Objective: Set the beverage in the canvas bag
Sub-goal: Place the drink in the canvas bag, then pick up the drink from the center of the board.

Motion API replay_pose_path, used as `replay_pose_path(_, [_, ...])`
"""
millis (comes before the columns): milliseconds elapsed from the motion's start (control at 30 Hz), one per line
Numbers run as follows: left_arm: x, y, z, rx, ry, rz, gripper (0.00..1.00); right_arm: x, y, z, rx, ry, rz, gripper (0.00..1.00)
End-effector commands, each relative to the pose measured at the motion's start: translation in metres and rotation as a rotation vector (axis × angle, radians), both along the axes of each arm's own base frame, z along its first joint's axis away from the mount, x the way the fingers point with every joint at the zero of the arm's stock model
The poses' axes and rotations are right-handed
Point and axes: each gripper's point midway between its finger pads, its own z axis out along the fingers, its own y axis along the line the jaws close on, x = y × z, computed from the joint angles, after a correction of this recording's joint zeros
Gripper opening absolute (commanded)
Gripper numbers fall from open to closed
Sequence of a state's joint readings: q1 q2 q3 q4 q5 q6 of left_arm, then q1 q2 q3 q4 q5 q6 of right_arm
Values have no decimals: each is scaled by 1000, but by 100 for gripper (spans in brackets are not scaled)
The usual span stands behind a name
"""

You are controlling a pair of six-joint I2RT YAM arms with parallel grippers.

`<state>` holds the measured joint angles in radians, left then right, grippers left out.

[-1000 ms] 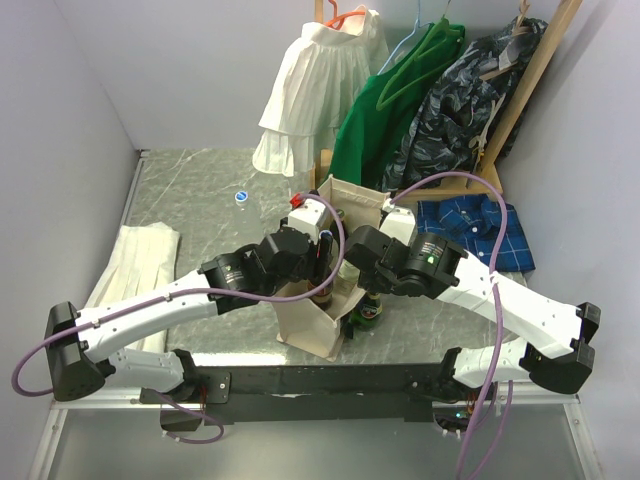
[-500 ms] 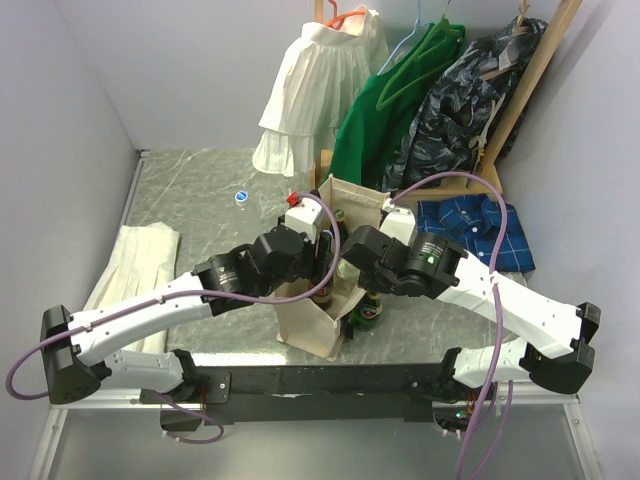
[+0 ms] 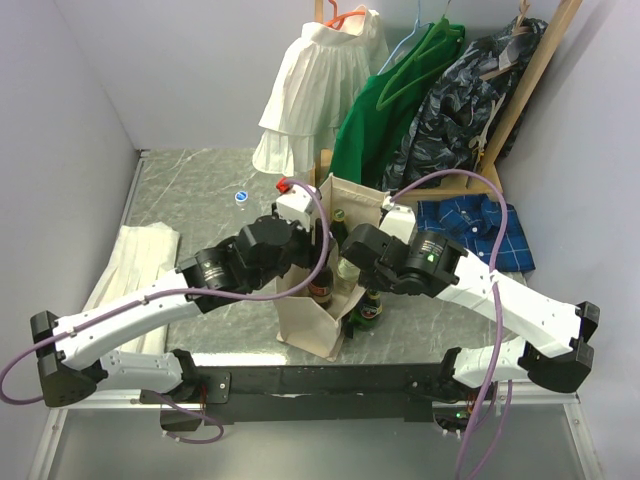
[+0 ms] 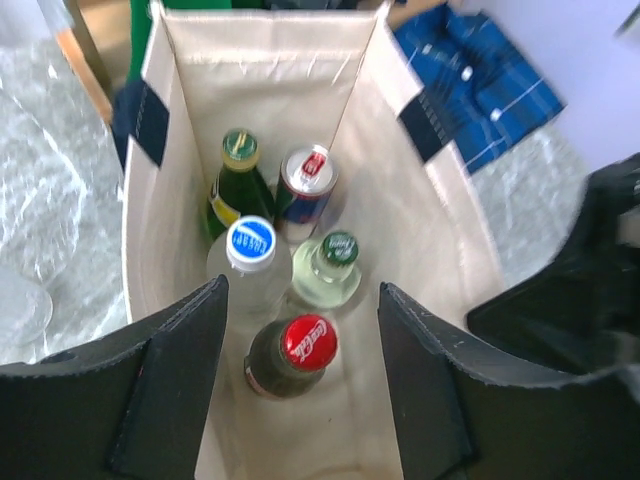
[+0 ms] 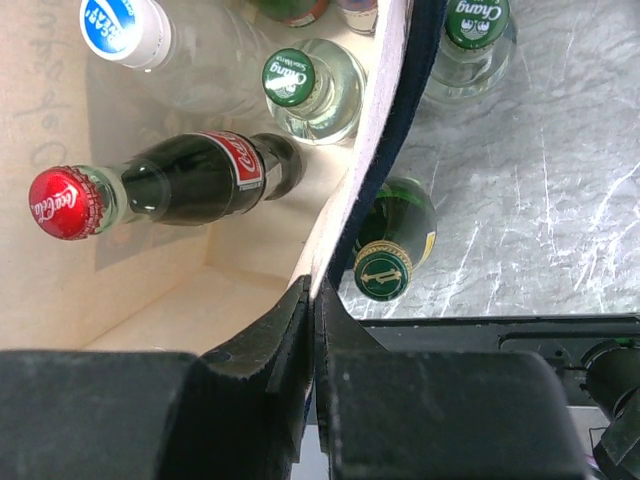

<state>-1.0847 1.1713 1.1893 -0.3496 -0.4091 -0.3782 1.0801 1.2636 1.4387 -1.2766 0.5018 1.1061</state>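
Upright, cola bottle (image 4: 290, 358) stands cap-up in canvas bag (image 4: 262, 72).

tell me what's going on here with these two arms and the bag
The right gripper is pinched shut on the rim of the canvas bag, apparently holding it open. The left gripper hovers open and empty above the opening. Inside are a cola bottle, a water bottle, a clear bottle, a green bottle and a can. Outside, beside its wall, a second green bottle and a second clear bottle stand on the table.
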Motion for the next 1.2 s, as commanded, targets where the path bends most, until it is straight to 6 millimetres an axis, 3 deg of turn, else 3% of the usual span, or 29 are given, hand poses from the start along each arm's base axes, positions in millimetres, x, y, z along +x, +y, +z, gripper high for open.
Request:
replay_pose_path(0, [-1,10,44,-67,-72,14,68,10,-8,27,7,-79,-32,10])
replay_pose_path(200, [1,17,48,-55,-87,39,70,10,-9,29,6,-83,-24,30])
replay_pose_path(300, [1,17,47,-49,-88,40,69,10,-8,27,-3,-77,-24,36])
replay_pose_path(533, [4,27,49,-42,-98,79,70,13,-12,40,24,-115,-42,41])
replay_pose_path(800, [6,35,43,-9,-96,114,73,15,-31,59,99,-192,-123,46])
replay_pose_path(900, [7,37,37,7,-88,127,73,14,-40,56,100,-194,-165,48])
replay_pose_path(1167, [9,36,37,13,-78,133,73,18,-61,11,119,-104,-245,49])
